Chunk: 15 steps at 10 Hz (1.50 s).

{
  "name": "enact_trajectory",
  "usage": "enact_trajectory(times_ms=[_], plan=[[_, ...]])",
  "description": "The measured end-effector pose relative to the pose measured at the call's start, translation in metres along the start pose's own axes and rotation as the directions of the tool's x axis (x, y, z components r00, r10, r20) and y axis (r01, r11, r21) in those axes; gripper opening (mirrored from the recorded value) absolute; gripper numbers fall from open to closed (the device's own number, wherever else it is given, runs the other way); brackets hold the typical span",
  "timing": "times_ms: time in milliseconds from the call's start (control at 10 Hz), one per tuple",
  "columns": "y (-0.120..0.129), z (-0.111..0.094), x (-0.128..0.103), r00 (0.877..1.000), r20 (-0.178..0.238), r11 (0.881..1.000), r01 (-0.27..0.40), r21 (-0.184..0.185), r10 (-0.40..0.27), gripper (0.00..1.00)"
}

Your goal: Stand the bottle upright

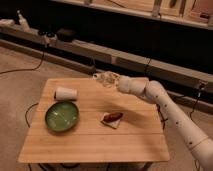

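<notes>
In front of you stands a wooden slatted table (90,145), the largest thing in view. The robot's white arm (165,102) reaches in from the right and stretches over the table's far right corner toward the middle of its far edge. On the left half of the table lies a round green plate (61,116). Just beyond it a stubby white cup (66,93) lies on its side, close to the plate but not touching it. Near the table's centre, a small brown item (114,117) rests on a pale napkin (106,121), well apart from the plate. Your gripper (106,80) hangs over the far edge of the table, well clear of the cup. It is clenched, and it seems to be grasping the bottle (99,76), a slim whitish shape that sticks out to the left of the fingers. You cannot tell from here how far the bottle is tilted.
</notes>
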Motion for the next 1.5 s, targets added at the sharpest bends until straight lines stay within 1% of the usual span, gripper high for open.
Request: enact_trajectory(times_ms=[100,200,300,400,500,600,700,800,1000,1100,1200,1300,1400,1500], plan=[[-0.001,0.0,0.0,1.0,0.005,1.0,-0.015,0.007,0.015,0.28],[-0.004,0.001,0.0,0.997,0.028,0.997,-0.075,0.029,0.074,0.28],[-0.012,-0.002,-0.002,0.984,0.071,0.983,-0.171,0.068,0.166,0.28],[-0.02,-0.007,-0.003,0.959,0.12,0.959,-0.268,0.098,0.256,0.28],[-0.027,-0.011,-0.003,0.922,0.17,0.922,-0.369,0.119,0.347,0.28],[-0.03,-0.013,-0.002,0.881,0.206,0.882,-0.455,0.126,0.425,0.28],[-0.032,-0.014,-0.001,0.848,0.232,0.849,-0.513,0.129,0.477,0.28],[-0.033,-0.015,0.0,0.836,0.24,0.837,-0.531,0.13,0.493,0.28],[-0.034,-0.015,0.0,0.835,0.241,0.836,-0.533,0.13,0.495,0.28],[-0.033,-0.015,0.001,0.828,0.242,0.83,-0.543,0.126,0.505,0.28],[-0.03,-0.015,0.005,0.811,0.24,0.813,-0.571,0.116,0.534,0.28],[-0.024,-0.014,0.011,0.785,0.234,0.788,-0.607,0.104,0.574,0.28],[-0.017,-0.013,0.018,0.746,0.228,0.749,-0.656,0.089,0.626,0.28],[-0.015,-0.014,0.023,0.728,0.218,0.731,-0.677,0.087,0.649,0.28]])
